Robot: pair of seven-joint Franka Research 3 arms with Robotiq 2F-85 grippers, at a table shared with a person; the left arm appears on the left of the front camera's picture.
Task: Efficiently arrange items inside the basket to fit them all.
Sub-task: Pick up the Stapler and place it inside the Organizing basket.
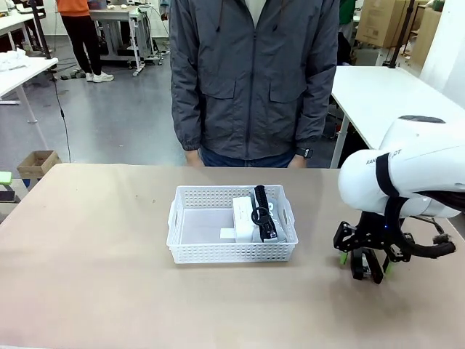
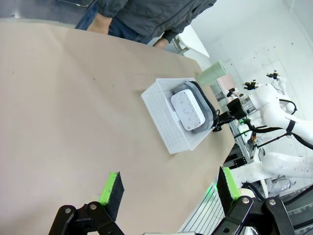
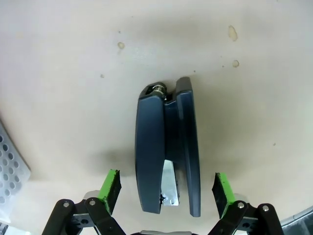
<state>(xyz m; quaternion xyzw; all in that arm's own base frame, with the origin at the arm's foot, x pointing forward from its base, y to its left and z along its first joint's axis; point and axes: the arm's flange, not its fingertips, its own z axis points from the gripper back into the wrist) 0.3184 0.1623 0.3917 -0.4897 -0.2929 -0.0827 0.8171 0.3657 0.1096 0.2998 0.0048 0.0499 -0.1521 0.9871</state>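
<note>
The white perforated basket (image 1: 190, 251) (image 2: 164, 122) sits mid-table. In its right half lie a small white box (image 1: 243, 217) (image 2: 188, 110) and a grey pouch (image 1: 273, 227) with a black strap. On its side on the table, right of the basket, lies the black stapler (image 3: 168, 147) (image 1: 361, 267). My right gripper (image 3: 166, 188) (image 1: 363, 263) hangs low over it, open, one green pad on each side and neither touching. My left gripper (image 2: 168, 188) is open and holds nothing, high over the table's left part. A pale green cup-like shape (image 2: 212, 73) shows beyond the basket.
A person (image 1: 254, 80) stands at the far edge, hands down by the table. The basket's corner (image 3: 10, 166) is close to the left of the stapler. Bare tabletop stretches left of and in front of the basket. A white table (image 1: 378, 94) stands behind on the right.
</note>
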